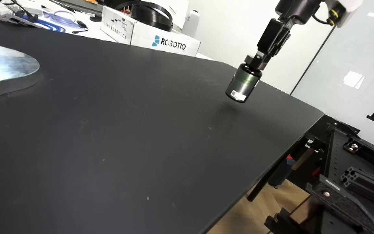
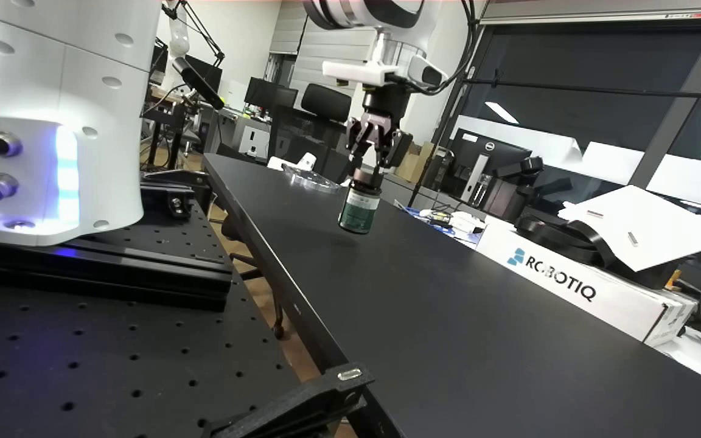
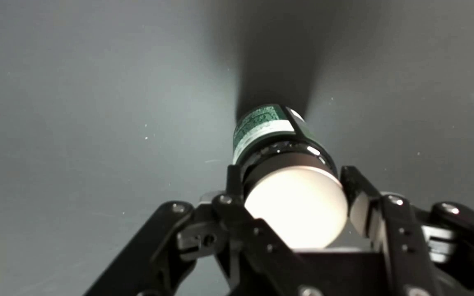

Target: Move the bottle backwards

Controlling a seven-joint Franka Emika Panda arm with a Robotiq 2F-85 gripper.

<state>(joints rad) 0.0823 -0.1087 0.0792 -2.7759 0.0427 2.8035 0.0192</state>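
Observation:
The bottle is a small squat dark cylinder with a green and pale label. It shows in both exterior views [image 1: 243,83] [image 2: 359,212] and in the wrist view [image 3: 263,123]. My gripper [image 1: 255,62] is shut on the bottle's cap, with one finger on each side. It also shows in an exterior view [image 2: 369,173] and in the wrist view [image 3: 290,176]. The cap's top looks bright white under glare in the wrist view. The bottle appears to hang a little above the black table [image 1: 125,130], with a dark shadow below it. It looks roughly in line with the gripper.
A white Robotiq box [image 1: 166,40] stands along the table's far side, also in an exterior view [image 2: 569,277]. A shiny metal piece [image 1: 8,66] lies on the table. The table edge [image 2: 302,292] runs beside the robot base [image 2: 52,121]. Cables [image 1: 57,19] lie beyond the table.

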